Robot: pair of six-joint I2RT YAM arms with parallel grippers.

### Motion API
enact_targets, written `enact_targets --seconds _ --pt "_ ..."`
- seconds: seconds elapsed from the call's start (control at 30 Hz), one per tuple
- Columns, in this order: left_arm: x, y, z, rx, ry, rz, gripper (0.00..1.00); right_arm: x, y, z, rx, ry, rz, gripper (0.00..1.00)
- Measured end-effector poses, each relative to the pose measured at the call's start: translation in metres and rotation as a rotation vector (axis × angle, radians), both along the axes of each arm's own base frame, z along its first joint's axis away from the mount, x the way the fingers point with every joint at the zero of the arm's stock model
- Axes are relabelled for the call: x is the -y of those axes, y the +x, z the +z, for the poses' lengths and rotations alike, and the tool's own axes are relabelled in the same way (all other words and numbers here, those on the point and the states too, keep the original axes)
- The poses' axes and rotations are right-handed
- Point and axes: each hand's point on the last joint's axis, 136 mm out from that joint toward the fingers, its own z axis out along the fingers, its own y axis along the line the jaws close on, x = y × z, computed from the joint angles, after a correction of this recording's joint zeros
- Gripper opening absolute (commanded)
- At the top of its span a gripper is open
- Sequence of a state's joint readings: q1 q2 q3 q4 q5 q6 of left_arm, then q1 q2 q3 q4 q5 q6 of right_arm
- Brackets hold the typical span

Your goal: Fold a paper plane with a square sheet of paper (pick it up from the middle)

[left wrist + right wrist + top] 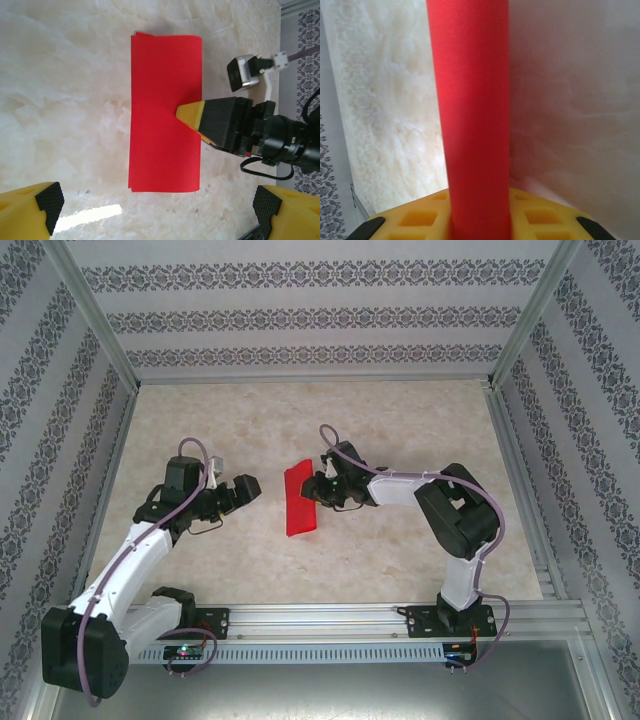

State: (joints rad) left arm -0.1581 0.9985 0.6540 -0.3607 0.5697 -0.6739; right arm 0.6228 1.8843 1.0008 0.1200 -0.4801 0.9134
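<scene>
The square sheet of paper (pixel 299 498) is bright red and folded into a narrow rectangle at the middle of the table. My right gripper (pixel 322 488) is partly open at the middle of its right long edge. In the left wrist view one yellow fingertip (pixel 190 112) of the right gripper lies on top of the paper (pixel 165 115). The right wrist view shows the paper (pixel 470 100) as a red strip running up from between the right gripper's (pixel 480 222) yellow fingers. My left gripper (pixel 245 490) stands open a little left of the paper, its fingers (pixel 45 200) apart and holding nothing.
The marble-patterned tabletop (pixel 400 420) is bounded by patterned walls and an aluminium frame (pixel 330 615) at the near edge. The right arm's black body (pixel 280 140) and its wrist camera (pixel 245 72) sit just beyond the paper's right side.
</scene>
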Motion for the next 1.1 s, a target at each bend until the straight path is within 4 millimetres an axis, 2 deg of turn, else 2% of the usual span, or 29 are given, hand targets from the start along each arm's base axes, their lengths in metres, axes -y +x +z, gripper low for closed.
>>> enact_targets --seconds 0.23,0.43,0.53,0.7,0.8,0.9,1.1 --pt "0.008 0.007 -0.004 -0.004 -0.012 -0.012 0.99 0.005 0.006 -0.003 0.005 0.001 -0.008 0.31" --pt "0.018 0.01 -0.012 -0.023 -0.012 -0.034 0.92 0.006 0.005 -0.007 0.011 -0.009 0.004 0.35" --pt "0.027 0.01 -0.018 -0.039 -0.011 -0.058 0.83 0.007 0.005 -0.01 0.012 -0.015 0.008 0.36" --pt "0.042 0.013 -0.032 -0.079 -0.003 -0.088 0.53 0.007 0.005 -0.01 0.024 -0.02 0.019 0.37" --pt "0.051 0.018 -0.039 -0.094 0.007 -0.1 0.5 0.008 0.004 -0.011 0.022 -0.022 0.02 0.37" --pt "0.062 0.023 -0.045 -0.1 0.021 -0.12 0.42 0.011 0.006 -0.012 0.024 -0.02 0.012 0.38" --pt "0.081 0.033 -0.062 -0.115 0.049 -0.152 0.32 0.013 0.006 -0.014 0.027 -0.017 0.008 0.39"
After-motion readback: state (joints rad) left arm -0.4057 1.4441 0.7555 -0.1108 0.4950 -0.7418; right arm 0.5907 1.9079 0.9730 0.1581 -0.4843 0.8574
